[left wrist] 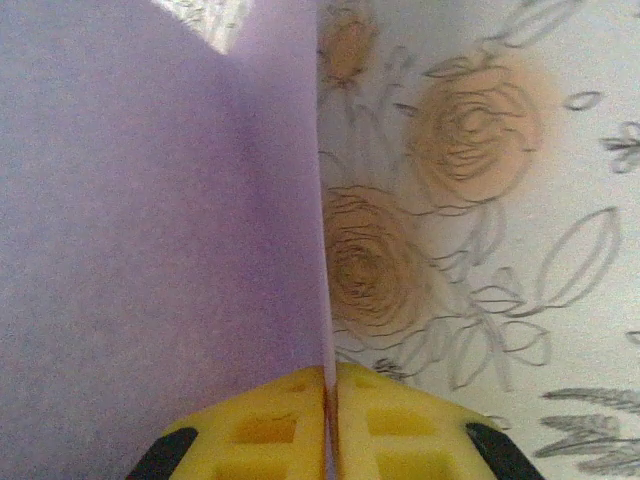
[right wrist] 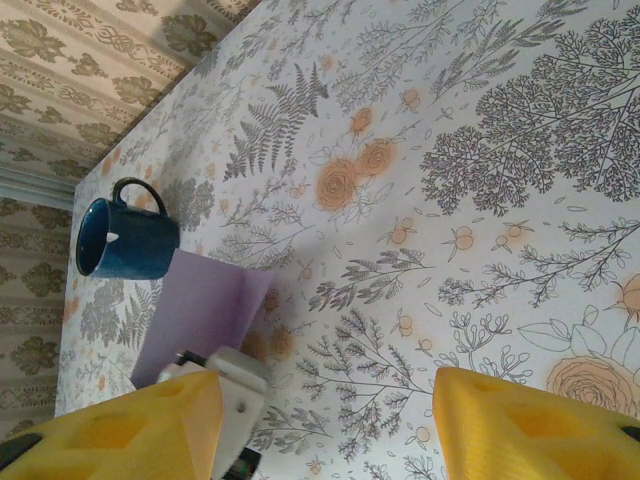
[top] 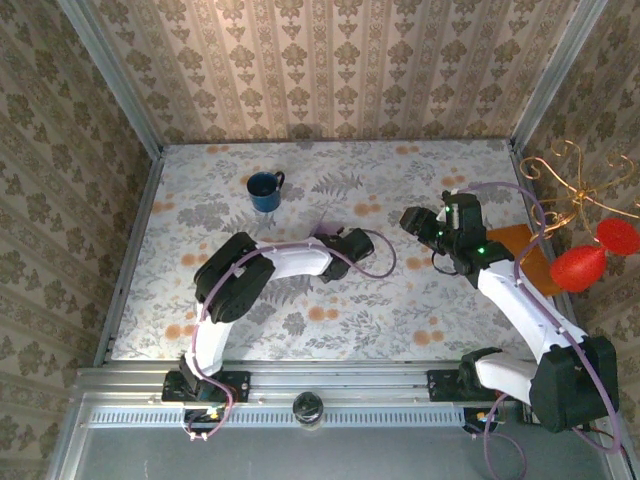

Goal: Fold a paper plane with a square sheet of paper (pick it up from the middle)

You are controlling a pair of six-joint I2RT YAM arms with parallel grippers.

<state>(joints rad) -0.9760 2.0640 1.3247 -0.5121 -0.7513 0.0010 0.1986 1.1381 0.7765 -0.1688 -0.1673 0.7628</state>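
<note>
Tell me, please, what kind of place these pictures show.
Probably a small robot test booth, not a lived-in room. Wallpapered panels in metal frames close in a table with a flowered cover, and two robot arms are bolted to a metal rail at its near edge.

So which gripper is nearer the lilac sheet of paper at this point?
Left. The left gripper is shut on the sheet of paper, gripping it directly. The right gripper is open, off to the paper's right and clear of it.
</note>
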